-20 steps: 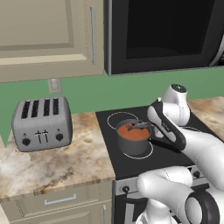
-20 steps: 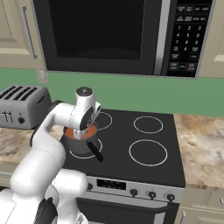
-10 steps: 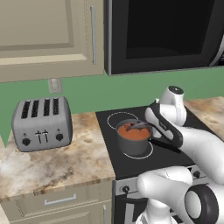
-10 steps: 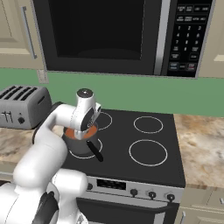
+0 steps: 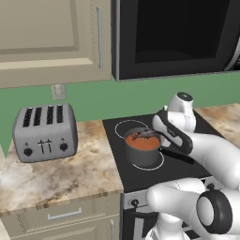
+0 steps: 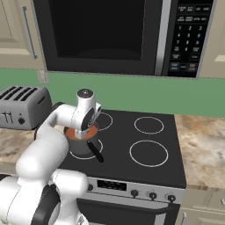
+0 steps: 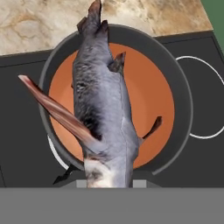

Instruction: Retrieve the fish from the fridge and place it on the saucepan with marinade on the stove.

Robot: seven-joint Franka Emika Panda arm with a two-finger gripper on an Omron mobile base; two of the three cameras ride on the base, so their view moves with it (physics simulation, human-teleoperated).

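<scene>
Left base view: to the left of the gripper (image 5: 157, 134) a silver toaster (image 5: 44, 131) stands on the marbled worktop (image 5: 61, 176), well apart from it, with bare worktop between toaster and stove (image 5: 140, 176). The worktop's front edge runs below; the stove's left edge meets it just left of the saucepan (image 5: 142, 153). Above, cream cabinets (image 5: 51, 37) and the black microwave (image 5: 176, 35) overhang, leaving open air over the burners.

Gripper sits directly over the saucepan, jaws drawn close and clamped on the fish (image 5: 143, 136). The fish lies low across the orange-red marinade (image 5: 140, 143); whether it touches the liquid cannot be told.

Right base view: the wrist covers the gripper; the saucepan (image 6: 79, 145) is beneath it on the front left burner, black handle (image 6: 95, 150) pointing toward the stove's front edge. To the right of the gripper, two ring burners (image 6: 149, 153) lie bare.

Hand view: the fish (image 7: 103, 109) hangs from the gripper at the bottom, long axis running straight away from it, far end reaching past the saucepan's (image 7: 175, 78) far rim toward the worktop (image 7: 52, 22). A reddish fin sticks out to the left. The marinade (image 7: 148, 96) shows on both sides of the body.
</scene>
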